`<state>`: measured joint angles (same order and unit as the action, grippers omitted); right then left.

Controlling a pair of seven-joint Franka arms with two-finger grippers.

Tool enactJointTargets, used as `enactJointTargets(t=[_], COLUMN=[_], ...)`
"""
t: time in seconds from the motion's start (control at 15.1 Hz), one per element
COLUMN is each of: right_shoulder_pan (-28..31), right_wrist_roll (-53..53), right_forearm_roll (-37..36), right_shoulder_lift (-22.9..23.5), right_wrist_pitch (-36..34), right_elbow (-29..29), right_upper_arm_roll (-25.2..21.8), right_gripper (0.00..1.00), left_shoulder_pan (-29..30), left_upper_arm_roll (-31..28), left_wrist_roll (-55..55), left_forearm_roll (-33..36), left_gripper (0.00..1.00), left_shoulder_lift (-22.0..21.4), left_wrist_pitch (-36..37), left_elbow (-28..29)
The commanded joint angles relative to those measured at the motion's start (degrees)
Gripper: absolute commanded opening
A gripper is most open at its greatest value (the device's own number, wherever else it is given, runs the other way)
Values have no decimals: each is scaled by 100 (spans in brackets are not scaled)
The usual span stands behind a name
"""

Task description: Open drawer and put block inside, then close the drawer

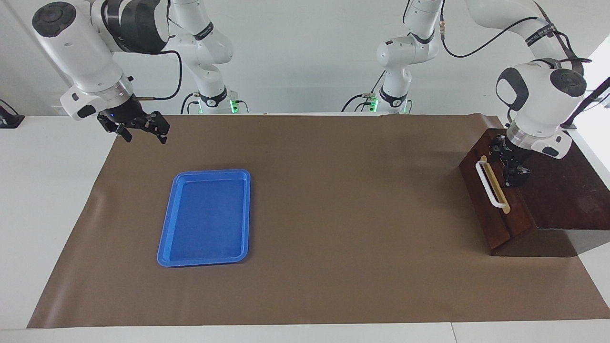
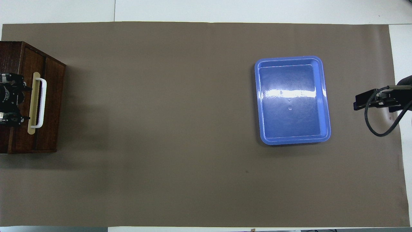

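The drawer [image 1: 493, 200] is pushed in, flush in its dark wooden box [image 1: 557, 190] at the left arm's end of the table, at about 9 o'clock in the overhead view. The left gripper [image 1: 513, 172] hangs over the box top, just beside the white handle [image 1: 490, 185]; its pincer is wide open. The block is not visible anywhere. The blue tray [image 2: 325, 106], at about 3 o'clock, holds nothing. The right gripper [image 1: 141, 127] waits in the air over the middle of the mat's short end, its pincer wide.

White table [image 1: 47, 200] under a brown mat [image 1: 333, 214], plain white wall [image 1: 305, 47].
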<state>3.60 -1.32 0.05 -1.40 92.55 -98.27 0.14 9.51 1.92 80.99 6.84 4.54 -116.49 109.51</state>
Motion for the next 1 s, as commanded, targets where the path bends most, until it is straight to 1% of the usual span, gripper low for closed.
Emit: enactJointTargets(t=[0.0,0.2,0.33,0.4,0.46,0.53,0.66,0.8,0.93], right_shoulder_pan=[53,53,45,45,45,45,45,53,115], right_wrist_roll=[-62,-79,-27,35,122,149,149,141,158], right_forearm_roll=[-83,-84,-93,-93,-93,-93,-93,-93,-93], right_shoulder_lift=[25,17,17,17,-1,-10,-53,-62,-62], right_wrist_pitch=[8,26,26,26,8,8,-27,-18,-36], right_elbow=[185,186,177,177,151,124,107,115,107], right_upper_arm_roll=[82,82,91,91,82,82,82,82,82], right_gripper=[100,100,100,100,100,100,100,100,100], left_shoulder_pan=[60,-203,-256,-257,-265,-292,-327,-564,-573], left_upper_arm_roll=[36,89,115,124,124,124,142,133,150], left_wrist_roll=[-556,-1618,-2627,-3154,-3612,-4026,-4895,-5294,-5479], left_forearm_roll=[142,89,45,-77,-348,-481,-613,-640,-667], left_gripper=[100,100,100,100,100,100,100,100,100], left_shoulder_lift=[-137,-190,-409,-505,-550,-637,-630,-621,-612], left_wrist_pitch=[169,695,1109,1337,1557,1837,2330,2490,2508], left_elbow=[-245,-517,-518,-518,-544,-649,-868,-931,-931])
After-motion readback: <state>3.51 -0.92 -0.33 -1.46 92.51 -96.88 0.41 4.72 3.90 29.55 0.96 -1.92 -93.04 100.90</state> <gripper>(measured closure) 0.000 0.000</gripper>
